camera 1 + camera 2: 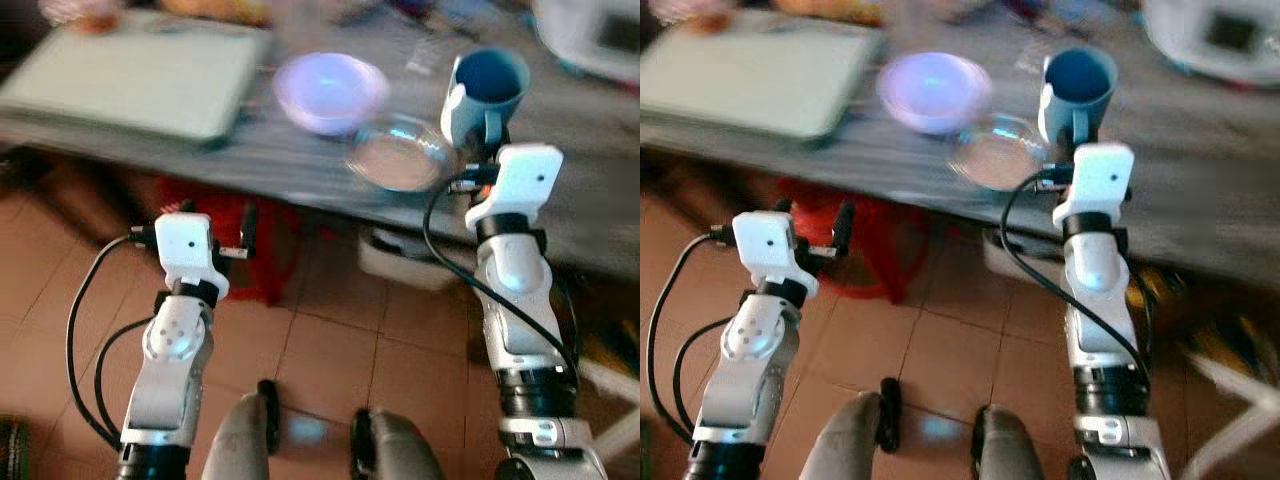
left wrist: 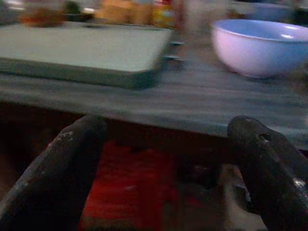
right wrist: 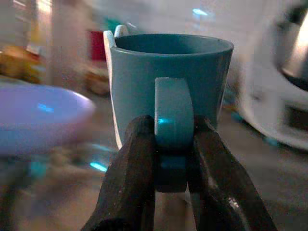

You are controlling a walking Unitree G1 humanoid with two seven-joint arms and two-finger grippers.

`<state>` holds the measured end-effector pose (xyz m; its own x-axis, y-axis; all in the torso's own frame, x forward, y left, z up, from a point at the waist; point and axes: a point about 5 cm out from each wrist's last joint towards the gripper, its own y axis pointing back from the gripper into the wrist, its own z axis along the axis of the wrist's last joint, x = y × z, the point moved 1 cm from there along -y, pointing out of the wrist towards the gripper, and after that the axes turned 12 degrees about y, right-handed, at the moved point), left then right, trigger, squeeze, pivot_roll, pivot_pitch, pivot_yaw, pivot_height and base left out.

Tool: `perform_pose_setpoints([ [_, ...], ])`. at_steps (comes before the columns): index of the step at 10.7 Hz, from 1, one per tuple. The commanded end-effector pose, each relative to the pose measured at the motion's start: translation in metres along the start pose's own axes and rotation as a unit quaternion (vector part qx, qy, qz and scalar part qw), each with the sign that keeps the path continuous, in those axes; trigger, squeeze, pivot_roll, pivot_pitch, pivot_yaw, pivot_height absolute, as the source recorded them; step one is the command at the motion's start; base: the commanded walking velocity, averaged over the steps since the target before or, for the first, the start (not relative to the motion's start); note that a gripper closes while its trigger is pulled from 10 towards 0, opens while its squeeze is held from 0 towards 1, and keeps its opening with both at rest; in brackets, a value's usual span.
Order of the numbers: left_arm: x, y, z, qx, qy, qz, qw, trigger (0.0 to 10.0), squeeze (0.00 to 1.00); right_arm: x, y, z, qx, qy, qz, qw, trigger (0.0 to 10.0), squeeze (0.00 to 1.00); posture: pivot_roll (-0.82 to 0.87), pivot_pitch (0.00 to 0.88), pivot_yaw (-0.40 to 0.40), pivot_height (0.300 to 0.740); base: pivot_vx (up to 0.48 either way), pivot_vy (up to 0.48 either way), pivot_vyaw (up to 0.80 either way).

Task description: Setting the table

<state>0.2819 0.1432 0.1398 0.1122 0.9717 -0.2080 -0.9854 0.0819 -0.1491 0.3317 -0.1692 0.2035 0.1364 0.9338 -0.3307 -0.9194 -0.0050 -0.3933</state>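
1. Nearest the head camera, the two silver arms rise over a floor of reddish-brown tiles (image 1: 330,340), with a red stool (image 1: 255,255) in shadow under the table edge.
2. Low on the robot's left, the left gripper (image 2: 168,159) hangs just short of the grey wooden table (image 1: 250,150), slightly above the level of its top. Its black fingers stand wide apart and hold nothing.
3. Further forward on the right, the right gripper (image 3: 171,159) is clamped on the handle of the teal ceramic mug (image 3: 168,82), one finger pressed to each side. The mug is upright over the table; its base is lifted clear.
4. Just beside the mug toward the robot's left lies a clear glass bowl (image 1: 400,155), and beyond that a pale lilac bowl (image 1: 328,92).
5. Farther left lies a flat pale-green board (image 1: 140,70).
6. Judged step: carrying the mug to its place. Next, it should be set down level on bare tabletop, clear of the glass bowl, before the fingers let go.
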Motion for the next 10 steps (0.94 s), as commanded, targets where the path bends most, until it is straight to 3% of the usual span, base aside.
perform_pose_setpoints([
  [1, 0.000, 0.001, 0.005, -0.011, 0.000, -0.004, 1.000, 10.0, 0.00, -0.001, 0.000, 0.001, -0.006, -0.002, -0.005, 1.000, 10.0, 0.00, -0.03, 0.215, 0.001, 0.740, 0.461, 0.000, 0.00],
  [6, -0.003, 0.004, 0.003, -0.009, 0.009, -0.007, 1.000, 10.0, 0.00, -0.009, -0.001, -0.002, 0.010, 0.009, -0.040, 0.999, 10.0, 0.00, -0.03, 0.212, -0.003, 0.740, 0.396, 0.000, 0.00],
  [8, -0.003, 0.006, 0.004, -0.013, 0.015, -0.004, 1.000, 10.0, 0.00, -0.013, -0.001, -0.001, 0.006, 0.020, -0.052, 0.998, 10.0, 0.00, -0.03, 0.212, -0.004, 0.740, 0.000, 0.000, -0.80],
  [10, -0.001, 0.008, 0.003, -0.012, 0.012, -0.002, 1.000, 10.0, 0.00, -0.013, -0.002, -0.002, 0.010, 0.024, -0.055, 0.998, 10.0, 0.00, -0.03, 0.212, -0.005, 0.740, 0.000, 0.000, -0.24],
])
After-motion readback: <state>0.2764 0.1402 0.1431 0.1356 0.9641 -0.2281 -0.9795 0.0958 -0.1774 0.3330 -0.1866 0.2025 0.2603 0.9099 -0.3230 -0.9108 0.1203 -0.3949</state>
